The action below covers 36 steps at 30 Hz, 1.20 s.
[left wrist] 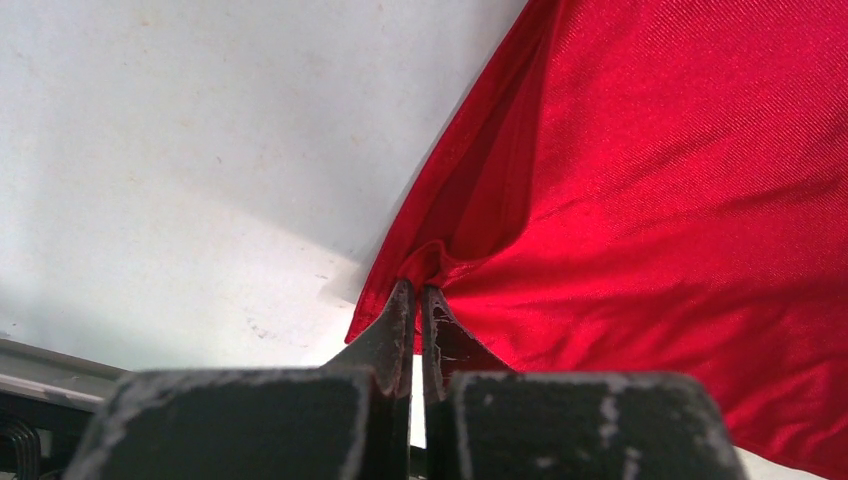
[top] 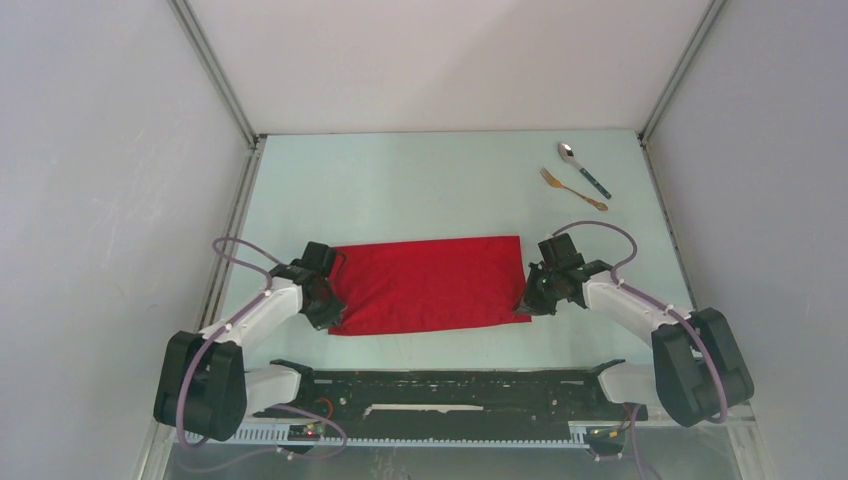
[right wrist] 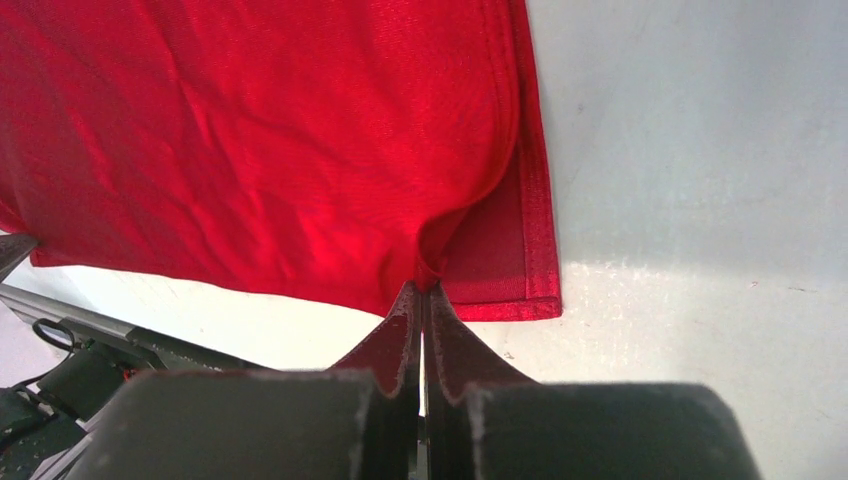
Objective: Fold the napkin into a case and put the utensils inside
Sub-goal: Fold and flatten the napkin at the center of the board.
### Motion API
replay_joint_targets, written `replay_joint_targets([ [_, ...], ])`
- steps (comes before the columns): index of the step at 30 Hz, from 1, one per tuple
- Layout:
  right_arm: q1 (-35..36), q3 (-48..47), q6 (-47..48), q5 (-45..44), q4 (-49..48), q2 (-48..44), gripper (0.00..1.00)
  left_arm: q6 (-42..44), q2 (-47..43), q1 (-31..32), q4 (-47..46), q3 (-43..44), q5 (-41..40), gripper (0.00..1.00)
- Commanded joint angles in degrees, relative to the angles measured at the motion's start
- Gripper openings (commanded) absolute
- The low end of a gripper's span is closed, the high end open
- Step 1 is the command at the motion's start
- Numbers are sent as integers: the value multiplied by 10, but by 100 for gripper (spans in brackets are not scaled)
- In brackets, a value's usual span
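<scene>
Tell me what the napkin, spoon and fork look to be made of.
Napkin: woven fabric, probably synthetic, with a slight sheen; fine weave and a stitched hem show. Spoon: bright silver bowl, likely polished metal; dark teal handle, material unclear. Fork: gold-bronze, probably tinted metal; too small to confirm.

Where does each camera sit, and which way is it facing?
Top external: above and behind the arm bases, looking down at the pale table, bright red cloth napkin, teal-handled silver spoon, gold-bronze fork; both arms show.
Left wrist: on the left arm, looking along the left gripper, shut on the napkin's edge; dark fingers show.
Right wrist: same past the right gripper, shut on the napkin near a hemmed corner.
Shared: all see the napkin.
</scene>
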<state>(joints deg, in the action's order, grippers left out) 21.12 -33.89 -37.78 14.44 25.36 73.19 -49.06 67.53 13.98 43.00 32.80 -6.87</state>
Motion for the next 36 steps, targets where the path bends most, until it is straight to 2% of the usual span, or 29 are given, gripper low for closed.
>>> replay_joint_targets([
  [1, 1, 4, -6, -14, -18, 6, 0, -12, -5, 6, 1, 1, -10, 0],
  [25, -10, 14, -6, -10, -29, 9, 0, -44, -55, 12, 36, -19, -22, 0],
  [36, -4, 14, -11, -4, -26, 15, 1, -51, -51, 12, 51, -11, -29, 2],
])
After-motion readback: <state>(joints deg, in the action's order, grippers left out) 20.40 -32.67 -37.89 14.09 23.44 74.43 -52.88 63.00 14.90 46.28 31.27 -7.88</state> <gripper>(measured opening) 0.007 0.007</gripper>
